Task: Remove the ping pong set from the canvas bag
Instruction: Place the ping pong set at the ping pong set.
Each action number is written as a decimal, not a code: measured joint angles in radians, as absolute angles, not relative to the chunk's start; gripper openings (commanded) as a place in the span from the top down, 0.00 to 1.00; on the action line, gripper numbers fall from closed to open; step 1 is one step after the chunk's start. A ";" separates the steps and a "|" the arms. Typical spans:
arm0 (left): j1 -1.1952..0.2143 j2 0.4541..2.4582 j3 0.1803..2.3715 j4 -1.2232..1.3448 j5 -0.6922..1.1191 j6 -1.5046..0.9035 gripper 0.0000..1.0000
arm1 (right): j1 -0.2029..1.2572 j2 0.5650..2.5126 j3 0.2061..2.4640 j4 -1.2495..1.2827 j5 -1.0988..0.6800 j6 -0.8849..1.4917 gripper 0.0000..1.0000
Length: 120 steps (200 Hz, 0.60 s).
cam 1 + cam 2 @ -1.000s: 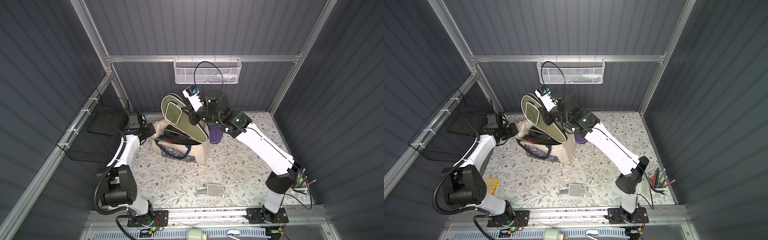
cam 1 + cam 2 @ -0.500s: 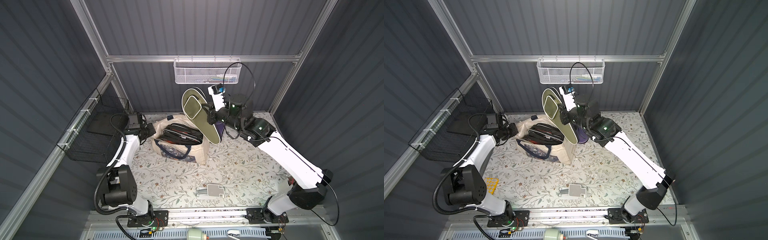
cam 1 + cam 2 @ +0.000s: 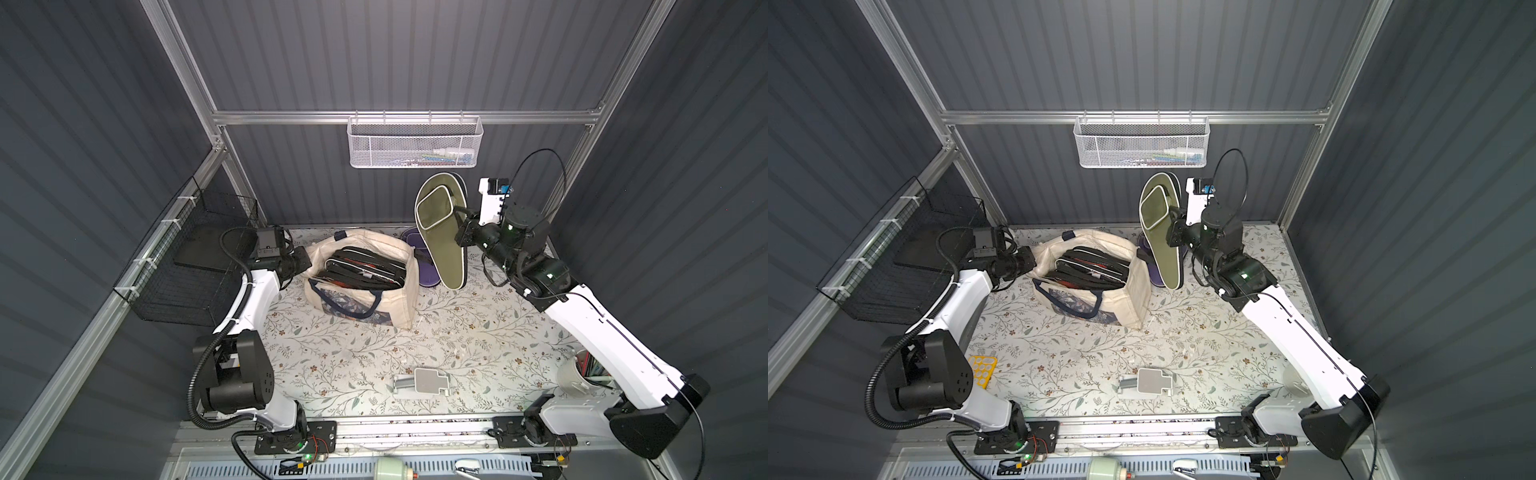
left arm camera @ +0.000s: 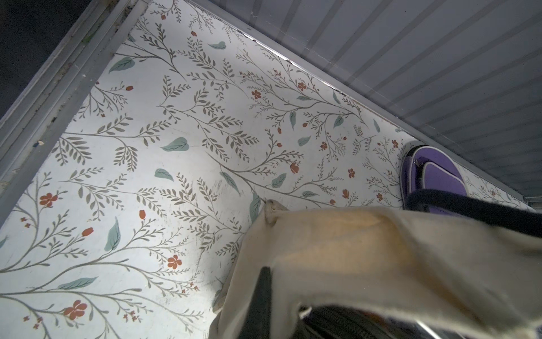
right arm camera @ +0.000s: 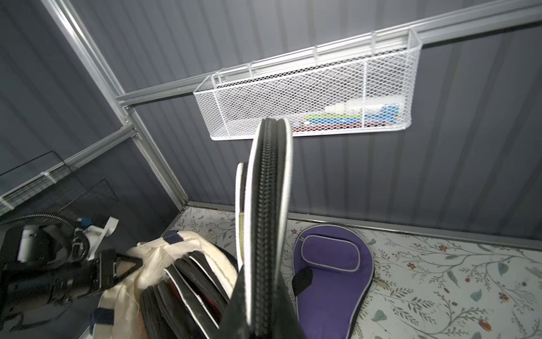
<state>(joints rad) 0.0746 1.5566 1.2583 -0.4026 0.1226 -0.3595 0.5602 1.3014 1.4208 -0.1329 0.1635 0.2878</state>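
Holding green case [image 3: 441, 243] clear of bag [image 3: 400, 291] | right gripper [image 3: 460, 222] clamped on its middle, long axis near upright, bag to its left | left gripper [image 3: 306, 263] pinching bag rim

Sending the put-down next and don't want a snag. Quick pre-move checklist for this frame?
1. Grip: right gripper shut on the olive case: ok.
2. Clearance: olive case out of the canvas bag, hanging beside it: ok.
3. Bag hold: left gripper shut on the bag's rim: ok.
4. Landing spot: purple case lies by the olive case's lower end: not ok.
5. Lower end off the table: ok.
6. Bag emptied: black cases inside: not ok.
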 measured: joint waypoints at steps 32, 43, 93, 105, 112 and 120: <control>0.075 1.557 1.258 -0.403 0.123 -0.360 1.00 | 0.462 1.354 1.347 -0.055 0.125 0.372 1.00; 0.075 1.557 1.258 -0.403 0.122 -0.360 1.00 | 0.426 1.383 1.330 -0.025 0.103 0.405 1.00; 0.075 1.557 1.258 -0.403 0.120 -0.360 1.00 | 0.295 1.534 1.307 0.110 -0.001 0.548 1.00; 0.075 1.557 1.258 -0.403 0.120 -0.359 1.00 | 0.281 1.571 1.308 0.145 -0.022 0.574 1.00; 0.075 1.557 1.258 -0.403 0.120 -0.359 1.00 | 0.275 1.593 1.309 0.163 -0.033 0.588 1.00; 0.075 1.556 1.258 -0.403 0.120 -0.360 1.00 | 0.268 1.619 1.309 0.186 -0.046 0.607 1.00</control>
<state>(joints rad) 0.0746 1.5562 1.2583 -0.4026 0.1196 -0.3595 0.2684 1.6188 1.3090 0.1856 -0.0460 0.6067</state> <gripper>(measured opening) 0.066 0.082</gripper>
